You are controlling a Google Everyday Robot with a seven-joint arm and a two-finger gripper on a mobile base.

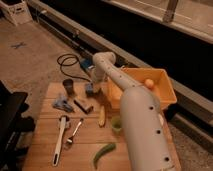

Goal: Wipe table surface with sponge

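Observation:
The small grey-blue thing at the far middle of the wooden table (45, 150), left of the orange bin, is my gripper. My gripper (93, 83) is at the end of the white arm (140, 125) and is shut, a little above the table. The arm runs from the bottom right of the view, bends at the far edge of the table and hides part of the bin and the table's right side.
An orange bin (162, 95) holding an orange ball (149, 83) stands at the far right. On the table lie a dark cup (68, 86), a blue object (62, 103), a dark block (82, 106), a yellow piece (101, 116), a green cup (116, 123), a green pod (103, 153), a fork (73, 134) and a white utensil (59, 140).

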